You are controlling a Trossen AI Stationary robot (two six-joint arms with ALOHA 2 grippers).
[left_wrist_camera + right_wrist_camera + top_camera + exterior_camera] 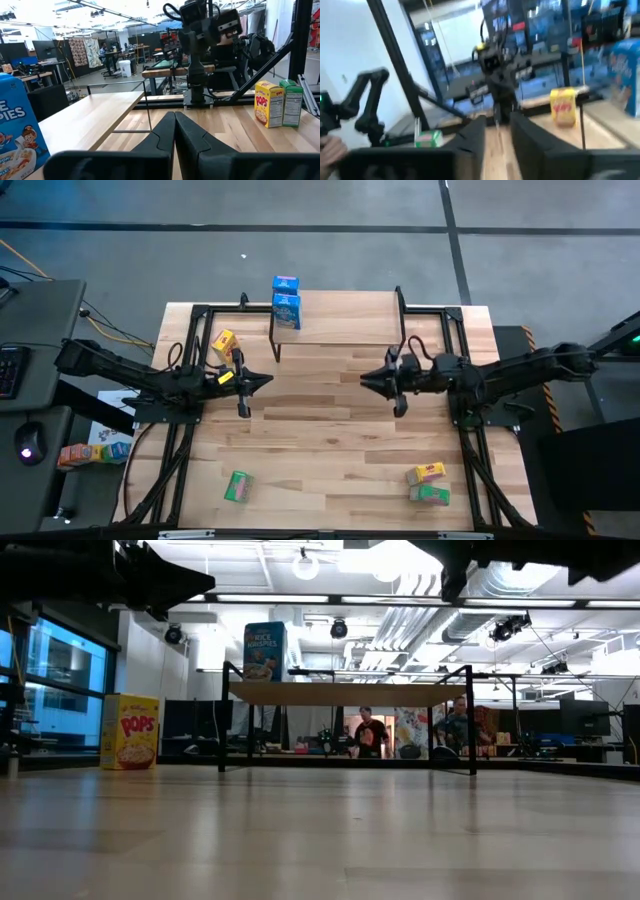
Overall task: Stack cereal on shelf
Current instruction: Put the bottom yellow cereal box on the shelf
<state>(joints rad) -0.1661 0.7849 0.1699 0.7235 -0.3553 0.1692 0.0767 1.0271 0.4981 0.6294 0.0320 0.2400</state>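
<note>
- Shelf (340,320): one blue cereal box (286,302) on its left end.
- Left gripper (262,381): fingers pressed together, empty.
- Right gripper (366,380): fingers slightly parted, empty.

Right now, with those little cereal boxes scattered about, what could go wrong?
1. The blue box sits right at the shelf's left end; a nudge while adding another might tip it off.
2. The yellow box and green box stand touching, so the right pincer may knock one while taking the other.
3. Both pincers face each other mid-table; the left pincer could clash with the right.
</note>
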